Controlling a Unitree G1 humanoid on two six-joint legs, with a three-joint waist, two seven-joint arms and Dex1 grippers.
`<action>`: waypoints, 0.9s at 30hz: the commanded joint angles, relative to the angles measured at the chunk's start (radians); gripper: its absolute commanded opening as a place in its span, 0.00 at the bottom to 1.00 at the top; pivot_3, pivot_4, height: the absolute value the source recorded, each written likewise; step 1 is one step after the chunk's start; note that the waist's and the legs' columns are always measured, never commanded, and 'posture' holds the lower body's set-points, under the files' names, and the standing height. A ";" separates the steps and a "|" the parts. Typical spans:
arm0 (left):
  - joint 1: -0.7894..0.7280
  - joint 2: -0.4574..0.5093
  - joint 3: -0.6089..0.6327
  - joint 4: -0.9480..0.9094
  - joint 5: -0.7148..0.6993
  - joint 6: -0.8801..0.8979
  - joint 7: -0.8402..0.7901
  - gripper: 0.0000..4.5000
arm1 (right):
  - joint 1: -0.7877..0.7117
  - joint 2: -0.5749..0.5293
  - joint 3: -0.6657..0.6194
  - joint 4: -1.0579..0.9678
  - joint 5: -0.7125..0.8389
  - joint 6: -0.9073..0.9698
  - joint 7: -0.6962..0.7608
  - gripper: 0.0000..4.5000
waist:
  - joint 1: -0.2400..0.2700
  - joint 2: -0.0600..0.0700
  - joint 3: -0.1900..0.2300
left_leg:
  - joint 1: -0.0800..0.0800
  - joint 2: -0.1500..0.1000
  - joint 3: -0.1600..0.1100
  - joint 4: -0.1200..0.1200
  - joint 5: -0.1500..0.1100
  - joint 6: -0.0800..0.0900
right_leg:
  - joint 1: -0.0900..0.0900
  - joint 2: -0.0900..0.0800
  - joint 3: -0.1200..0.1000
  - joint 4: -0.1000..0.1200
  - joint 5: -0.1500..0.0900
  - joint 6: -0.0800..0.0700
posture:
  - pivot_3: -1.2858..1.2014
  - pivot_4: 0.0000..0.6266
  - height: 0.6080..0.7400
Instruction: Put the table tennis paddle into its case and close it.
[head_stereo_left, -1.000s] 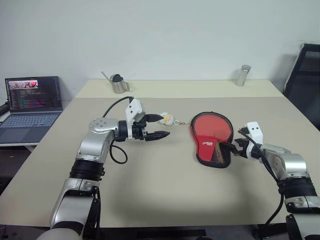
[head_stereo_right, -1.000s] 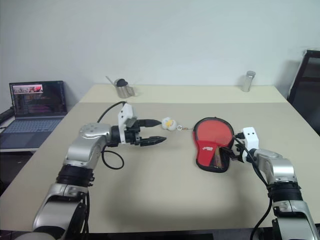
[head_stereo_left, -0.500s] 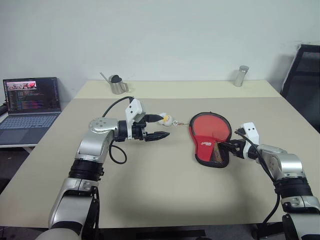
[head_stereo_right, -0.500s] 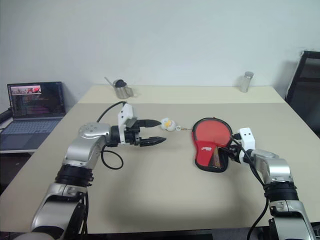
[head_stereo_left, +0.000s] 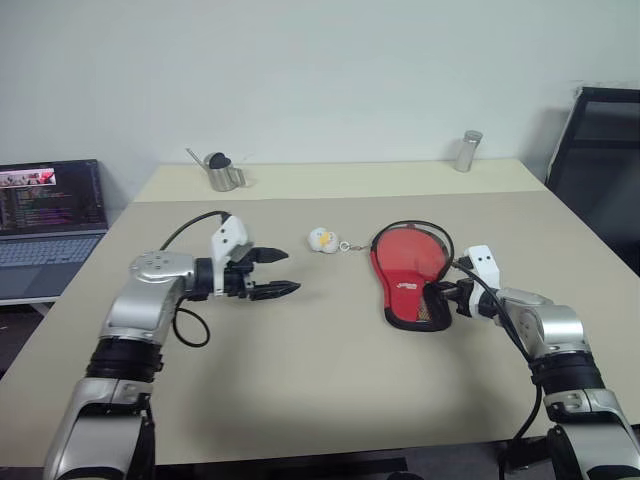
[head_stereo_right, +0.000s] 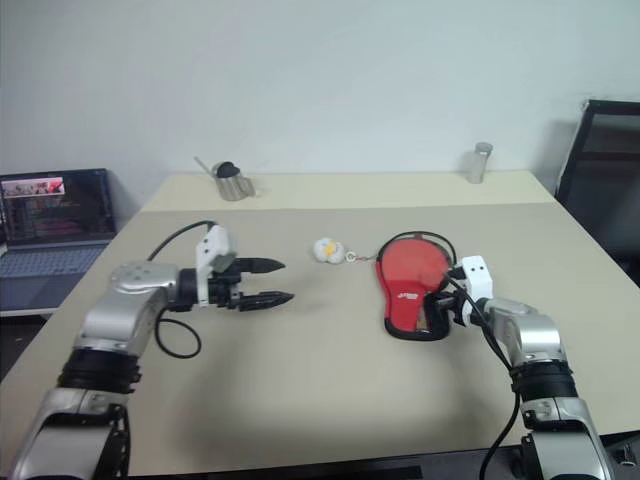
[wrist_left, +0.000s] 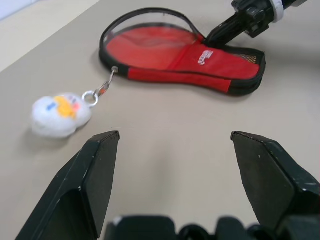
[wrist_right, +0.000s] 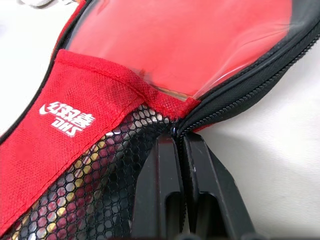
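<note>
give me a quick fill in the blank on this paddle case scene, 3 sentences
1. The right gripper is ____ at the zipper of the case.
2. The left gripper hangs over the table with its fingers ____.
3. A small white ____ lies beside the case on a keyring.

Missing words: shut; open; plush toy

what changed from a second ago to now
The right gripper has shut on the case at its zip edge beside the mesh pocket; a second ago it stood open next to it. The left gripper has drawn back from the plush keychain, away from the case, its jaws open as before. The case and keychain lie where they were.
</note>
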 joint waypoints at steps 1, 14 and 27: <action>0.044 0.045 0.039 -0.098 -0.060 0.027 -0.038 0.87 | -0.042 0.050 0.054 -0.051 0.012 0.022 0.027 0.01 | -0.006 0.000 0.000 | 0.000 0.000 0.000 0.000 0.000 0.000 | 0.000 0.000 0.000 0.000 0.000 0.000 | 0.52 0.24 1.00; 0.201 0.106 0.067 -0.283 -0.145 0.122 -0.044 0.87 | -0.006 0.118 0.109 -0.258 0.049 0.186 0.027 0.01 | 0.003 0.000 0.000 | -0.004 0.001 0.000 -0.001 0.000 0.000 | -0.004 0.000 0.000 -0.001 0.000 0.000 | 0.52 0.24 1.00; 0.296 0.153 0.058 -0.395 -0.203 0.172 -0.060 0.87 | 0.261 0.165 -0.084 -0.810 0.184 0.700 -0.166 0.01 | 0.023 0.000 0.000 | -0.006 0.000 -0.001 -0.002 0.000 0.000 | -0.005 -0.001 -0.001 -0.002 0.000 0.000 | 0.52 0.24 1.00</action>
